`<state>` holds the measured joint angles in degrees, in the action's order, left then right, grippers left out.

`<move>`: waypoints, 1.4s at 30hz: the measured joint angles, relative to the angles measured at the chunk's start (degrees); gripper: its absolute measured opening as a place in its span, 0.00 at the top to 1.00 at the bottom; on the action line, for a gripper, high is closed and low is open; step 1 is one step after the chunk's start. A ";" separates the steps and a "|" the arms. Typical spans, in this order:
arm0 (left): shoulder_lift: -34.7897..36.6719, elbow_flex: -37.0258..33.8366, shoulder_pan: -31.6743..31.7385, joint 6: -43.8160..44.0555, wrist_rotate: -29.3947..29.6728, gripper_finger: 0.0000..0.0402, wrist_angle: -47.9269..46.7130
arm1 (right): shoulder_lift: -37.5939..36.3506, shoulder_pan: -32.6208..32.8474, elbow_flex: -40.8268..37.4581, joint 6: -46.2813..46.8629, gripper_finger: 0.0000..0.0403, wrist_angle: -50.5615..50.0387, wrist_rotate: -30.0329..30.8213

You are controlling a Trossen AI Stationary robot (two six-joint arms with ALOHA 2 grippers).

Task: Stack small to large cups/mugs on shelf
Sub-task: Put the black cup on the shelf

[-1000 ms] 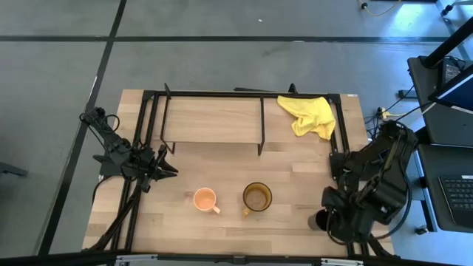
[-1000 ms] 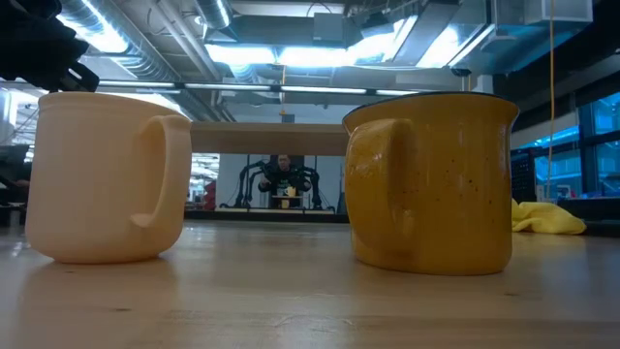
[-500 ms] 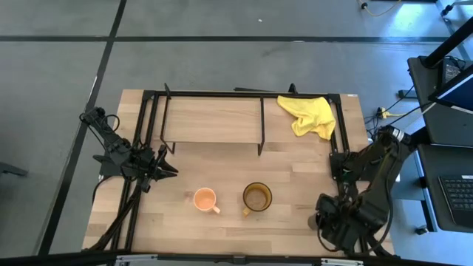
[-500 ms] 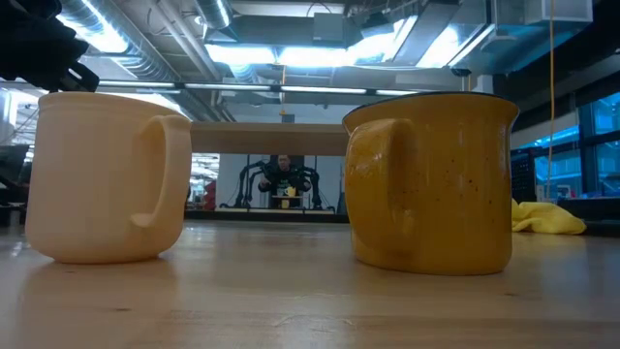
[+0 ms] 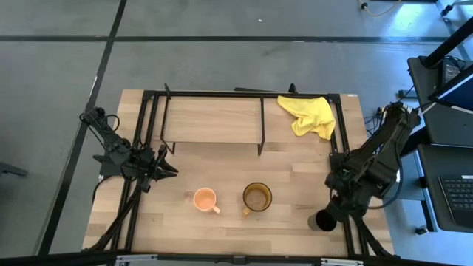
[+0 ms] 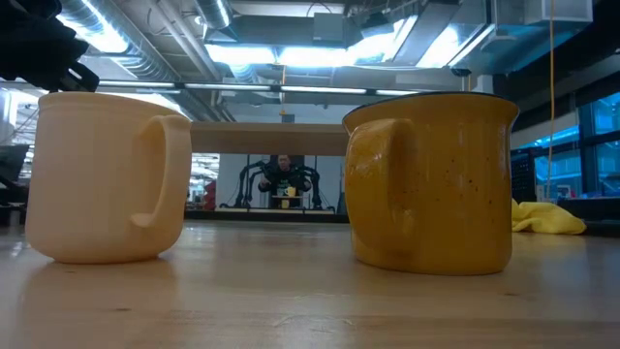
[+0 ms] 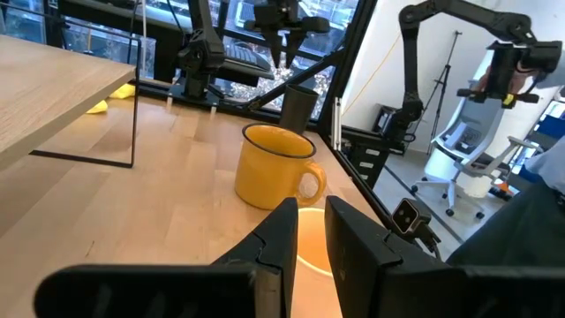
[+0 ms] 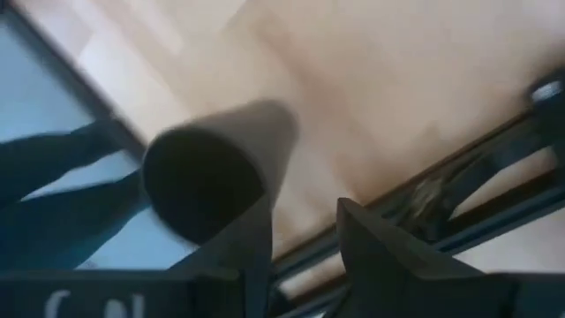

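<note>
1. Wooden shelf is seen bare; nothing is stacked yet.
2. Black cup is approached by the right hand, fingers spread.
3. Amber mug and peach mug are left on the counter; the left hand is kept nearly pressed together.

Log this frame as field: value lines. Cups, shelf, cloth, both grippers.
black cup: near right table edge, at the right gripper
amber mug: on table, front centre
peach mug: on table, left of amber mug
shelf: back of table, nothing on its board
yellow cloth: back right, beside shelf
left gripper: waiting at left side, fingers close together
right gripper: open beside black cup
</note>
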<state>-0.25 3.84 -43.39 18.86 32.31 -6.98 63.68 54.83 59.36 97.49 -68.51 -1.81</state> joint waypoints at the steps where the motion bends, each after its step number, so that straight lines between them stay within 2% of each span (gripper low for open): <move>1: 0.00 0.00 0.01 0.01 0.00 0.86 0.00 | -0.29 0.00 -0.38 0.09 0.68 1.15 -0.56; 7: 0.00 0.00 0.00 0.01 0.00 0.86 0.00 | 1.80 -0.02 0.64 -0.70 0.68 1.28 -4.04; 21: 0.01 0.00 0.01 0.01 -0.01 0.86 0.00 | 10.37 -0.02 1.83 -6.50 0.68 3.89 -3.98; 32: 0.01 0.00 0.00 0.01 0.01 0.86 0.00 | 12.73 -0.02 1.83 -6.84 0.68 2.47 -2.35; 42: 0.01 0.00 0.00 0.00 0.00 0.86 0.00 | 15.58 0.00 1.83 -10.82 0.68 2.93 -1.71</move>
<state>-0.24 3.84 -43.39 18.86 32.31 -6.98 79.26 54.83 61.19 86.67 -65.58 -3.52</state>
